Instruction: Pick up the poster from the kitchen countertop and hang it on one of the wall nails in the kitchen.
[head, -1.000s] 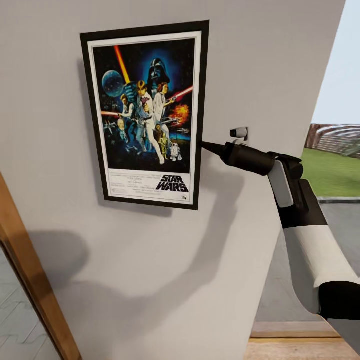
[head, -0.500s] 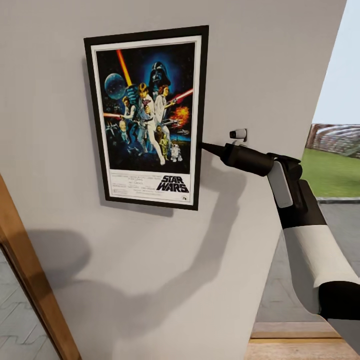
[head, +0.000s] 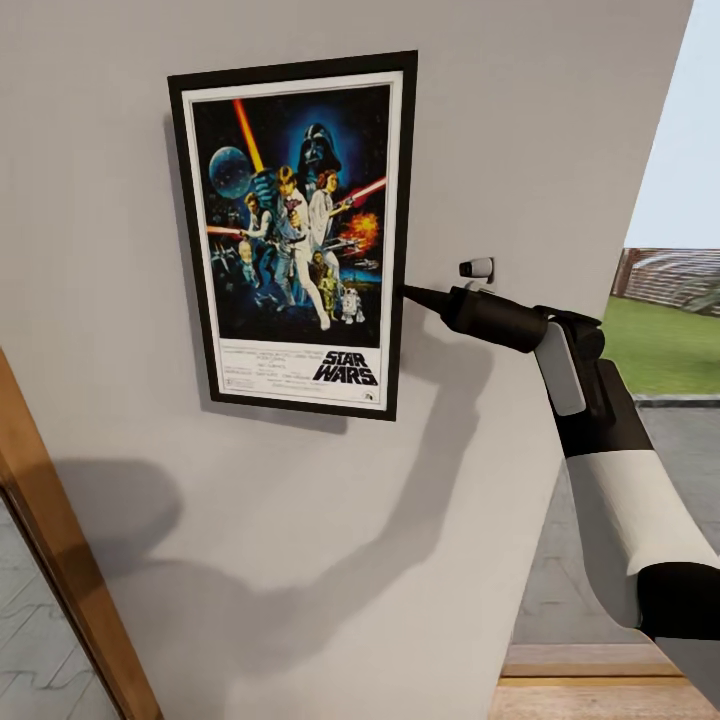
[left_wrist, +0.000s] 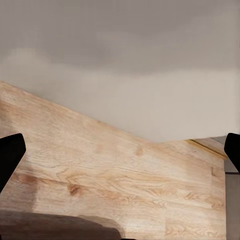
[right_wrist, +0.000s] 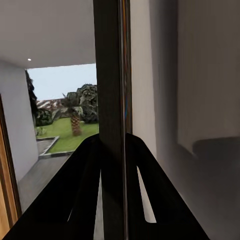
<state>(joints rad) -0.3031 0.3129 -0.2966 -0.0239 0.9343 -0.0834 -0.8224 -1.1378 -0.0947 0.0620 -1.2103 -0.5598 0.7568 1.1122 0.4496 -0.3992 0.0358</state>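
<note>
Poster (head: 297, 233) sits flat vs pale grey wall (head: 520, 120), upper left of head view, upright w/ slight tilt. Black frame, white inner border, figures on dark blue art, "STAR WARS" title at bottom. Soft shadow on wall along frame's left edge and under it.

R gripper (head: 408, 292) reaches in from the right, fingertips on poster's right edge, about two-thirds down the frame. R wrist view: frame edge (right_wrist: 111, 100) runs straight between both dark fingers (right_wrist: 85, 185), fingers pressed to either side of it, so pinching the poster edge. Wall just beside frame on one side, open doorway w/ lawn and palm tree (right_wrist: 75, 120) on the other.

Small grey fitting (head: 478, 267) on wall just above R forearm, right of poster. R arm (head: 610, 480) black at wrist, white lower down, casts big shadow on wall below poster.

L gripper (left_wrist: 120, 150): two dark fingertips at opposite edges of L wrist view, spread wide, nothing between. Beyond them light wood floor (left_wrist: 100, 175) and grey wall base.

Wood door frame (head: 60, 560) slants at lower left in head view. Far right: grass, sky, paved strip outside.
</note>
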